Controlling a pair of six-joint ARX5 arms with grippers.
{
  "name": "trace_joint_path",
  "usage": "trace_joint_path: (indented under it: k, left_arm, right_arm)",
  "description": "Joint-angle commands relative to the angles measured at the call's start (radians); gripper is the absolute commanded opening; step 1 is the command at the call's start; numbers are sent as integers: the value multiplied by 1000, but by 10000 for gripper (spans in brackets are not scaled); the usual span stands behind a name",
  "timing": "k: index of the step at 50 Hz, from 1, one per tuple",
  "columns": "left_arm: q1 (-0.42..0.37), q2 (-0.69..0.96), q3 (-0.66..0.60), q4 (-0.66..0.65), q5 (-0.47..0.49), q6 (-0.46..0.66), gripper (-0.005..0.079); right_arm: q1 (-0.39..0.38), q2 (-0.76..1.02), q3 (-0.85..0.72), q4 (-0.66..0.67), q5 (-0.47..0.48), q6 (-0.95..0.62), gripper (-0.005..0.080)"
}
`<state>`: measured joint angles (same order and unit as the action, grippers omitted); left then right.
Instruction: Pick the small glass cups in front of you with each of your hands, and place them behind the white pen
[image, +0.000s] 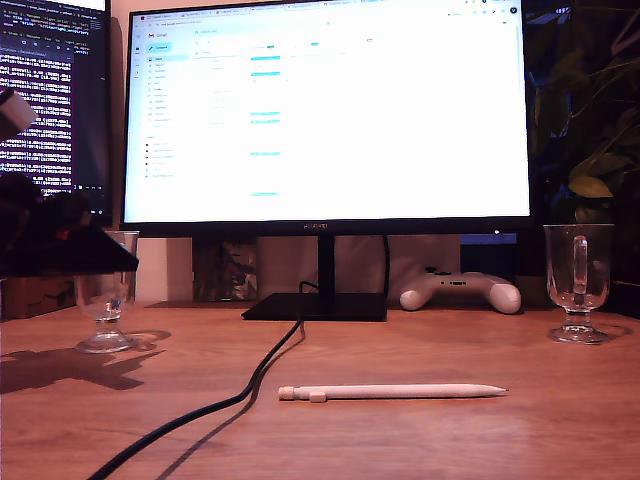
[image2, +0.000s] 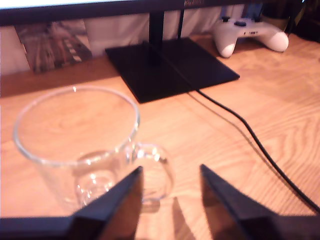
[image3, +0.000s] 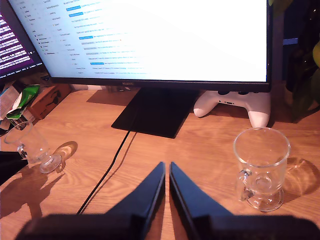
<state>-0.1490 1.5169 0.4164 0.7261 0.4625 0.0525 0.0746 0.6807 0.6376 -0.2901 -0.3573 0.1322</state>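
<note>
Room was dim, warm orange cast. Main light came from the blown-out monitor (image: 325, 110), text washed to glare. Worktop (image: 450, 440) showed soft shadows falling toward the camera. First wrist view was blurry, the cup (image2: 75, 145) soft; plant (image: 590, 120) sat near black.

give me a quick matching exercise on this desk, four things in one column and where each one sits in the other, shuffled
Things
1. white pen
2. game controller
3. black cable
4. glass cup at my first gripper

Places or states
A. runs from the monitor stand toward the near edge of the desk
B. lies flat on the desk in front of the monitor
C. stands upright at the exterior view's left, with the open jaws close to its handle
D. rests beside the monitor stand, toward the exterior view's right

Pairs: 1-B, 2-D, 3-A, 4-C
</note>
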Motion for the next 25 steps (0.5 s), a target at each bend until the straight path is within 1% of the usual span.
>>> trace_joint_path:
  k: [1, 4, 11, 19, 25]
  left_arm:
    - [-2, 27, 5, 8, 2, 5, 269]
    - [-2, 39, 5, 8, 2, 4, 269]
    - [-2, 50, 8, 12, 2, 5, 269]
    - [-2, 50, 13, 64, 2, 0, 269]
    - [-5, 50, 27, 67, 2, -3, 269]
  right_arm:
    - [13, 30, 16, 4, 1, -2, 25]
    - [18, 47, 16, 1, 1, -2, 42]
    - [28, 76, 16, 1, 0, -2, 42]
    - [37, 89, 16, 0, 1, -3, 42]
    - [37, 94, 16, 2, 1, -3, 42]
